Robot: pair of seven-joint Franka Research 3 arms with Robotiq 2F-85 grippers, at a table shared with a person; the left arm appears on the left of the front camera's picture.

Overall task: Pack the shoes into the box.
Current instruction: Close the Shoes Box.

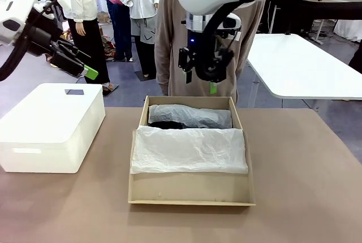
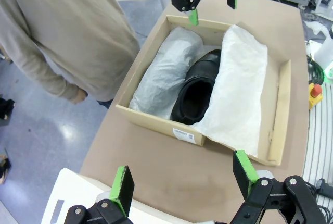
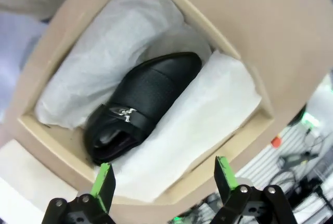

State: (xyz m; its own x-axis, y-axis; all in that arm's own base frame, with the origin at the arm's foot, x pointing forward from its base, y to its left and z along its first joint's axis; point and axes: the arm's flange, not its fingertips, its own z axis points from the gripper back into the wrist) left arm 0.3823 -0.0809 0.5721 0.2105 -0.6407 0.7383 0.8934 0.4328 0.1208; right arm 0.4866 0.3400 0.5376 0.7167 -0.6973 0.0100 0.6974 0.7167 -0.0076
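Cardboard box (image 1: 189,189) holds one black shoe (image 3: 145,96) between two tissue sheets (image 1: 189,150).

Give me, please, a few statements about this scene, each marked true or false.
1. A black shoe lies in the box. True.
2. The right pincer is shut on the shoe. False: it hovers open above the box and holds nothing.
3. The white bin stands to the box's right, by the robot's sides. False: it stands to the box's left.
4. White tissue covers part of the box's inside. True.
5. The left pincer is open and holds nothing. True.
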